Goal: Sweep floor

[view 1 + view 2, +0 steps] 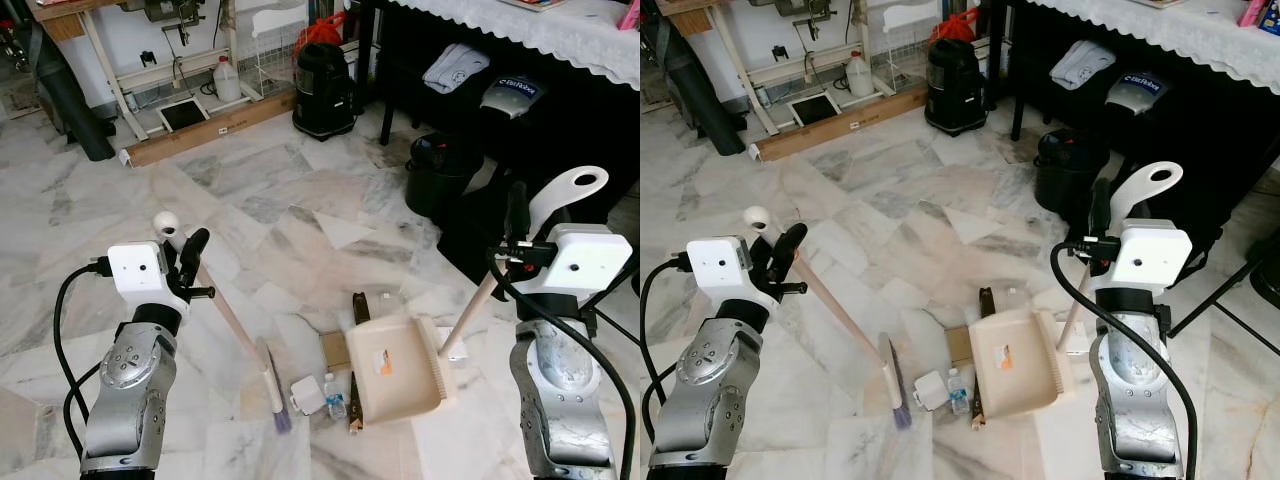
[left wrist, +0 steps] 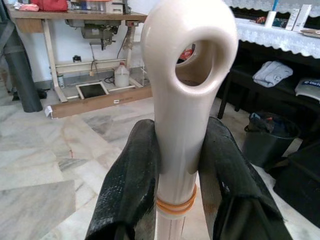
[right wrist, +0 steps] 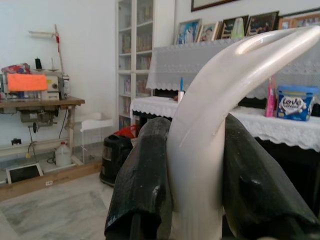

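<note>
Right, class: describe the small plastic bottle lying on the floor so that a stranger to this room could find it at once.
Start at the cream plastic dustpan held above the white marble floor between the robot's two arms. Just off its left edge, beside a small white box, lies the small clear plastic bottle. Its blue label and see-through body set it apart from the flat brown cardboard scrap nearby.

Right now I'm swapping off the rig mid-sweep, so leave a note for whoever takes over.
Left pincer: shut on the broom handle, bristles on the floor.
Right pincer: shut on the dustpan handle; the dustpan is held above the floor.
Litter: a small bottle, a white scrap and a cardboard piece lie between bristles and pan; a dark strip lies at the pan's left edge.
Done: both tools gripped, litter gathered near the pan.
Left: push the litter into the pan.
</note>
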Robot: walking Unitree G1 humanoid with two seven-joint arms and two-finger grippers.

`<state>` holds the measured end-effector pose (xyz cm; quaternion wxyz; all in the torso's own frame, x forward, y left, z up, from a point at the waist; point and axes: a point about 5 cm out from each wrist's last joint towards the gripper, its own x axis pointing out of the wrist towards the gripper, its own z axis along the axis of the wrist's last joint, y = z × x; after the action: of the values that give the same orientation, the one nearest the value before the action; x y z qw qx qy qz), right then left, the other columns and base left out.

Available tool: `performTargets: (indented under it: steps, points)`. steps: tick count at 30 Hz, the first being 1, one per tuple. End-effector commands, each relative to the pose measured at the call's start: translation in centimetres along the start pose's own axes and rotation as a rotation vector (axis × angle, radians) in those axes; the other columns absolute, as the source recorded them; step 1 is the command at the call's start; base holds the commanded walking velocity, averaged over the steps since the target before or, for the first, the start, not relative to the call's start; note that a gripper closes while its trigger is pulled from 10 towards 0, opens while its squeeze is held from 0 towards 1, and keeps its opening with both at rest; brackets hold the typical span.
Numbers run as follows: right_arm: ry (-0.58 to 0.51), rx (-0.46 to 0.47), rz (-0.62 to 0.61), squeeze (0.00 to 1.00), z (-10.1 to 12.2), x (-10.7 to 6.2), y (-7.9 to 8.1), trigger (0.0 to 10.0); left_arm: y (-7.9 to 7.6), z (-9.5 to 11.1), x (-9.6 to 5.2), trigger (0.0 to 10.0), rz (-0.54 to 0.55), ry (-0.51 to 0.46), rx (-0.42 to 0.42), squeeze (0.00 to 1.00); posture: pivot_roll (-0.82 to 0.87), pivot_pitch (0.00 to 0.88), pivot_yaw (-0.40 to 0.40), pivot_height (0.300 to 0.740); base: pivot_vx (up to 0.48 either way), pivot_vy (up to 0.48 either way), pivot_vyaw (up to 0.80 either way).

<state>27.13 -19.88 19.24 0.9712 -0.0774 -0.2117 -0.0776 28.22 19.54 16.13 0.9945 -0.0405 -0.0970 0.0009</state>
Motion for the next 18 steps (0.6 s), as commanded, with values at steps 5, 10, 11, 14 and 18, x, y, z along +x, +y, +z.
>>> performTargets:
  steps: [5,10,11,14,18]
  points:
    - [-0.004,-0.022,-0.053,0.0,-0.5,-0.8,-1.2,10.0,0.0,0.9,-0.1,10.0,-0.003,-0.047,0.02,0.0,-0.03,0.097,0.038,0.74,0.0,0.0,0.0]
    - [0.064,-0.037,-0.062,0.0,-2.6,-1.7,-1.7,10.0,-0.2,0.4,0.0,10.0,-0.007,-0.035,0.022,0.0,-0.03,0.098,0.035,0.74,0.0,0.0,0.0]
    - [0.068,-0.037,-0.062,0.0,-2.7,-1.8,-1.7,10.0,-0.2,0.3,0.0,10.0,-0.007,-0.035,0.022,0.0,-0.03,0.098,0.035,0.74,0.0,0.0,0.0]
    - [0.098,-0.033,-0.084,0.0,-3.6,-2.0,-1.9,10.0,-0.3,0.1,0.0,10.0,-0.005,-0.028,0.021,0.0,-0.03,0.093,0.034,0.74,0.0,0.0,0.0]
    - [0.106,-0.035,-0.09,0.0,-4.1,-2.1,-2.2,10.0,-0.3,0.0,0.0,10.0,-0.006,-0.026,0.018,0.0,-0.03,0.09,0.035,0.74,0.0,0.0,0.0]
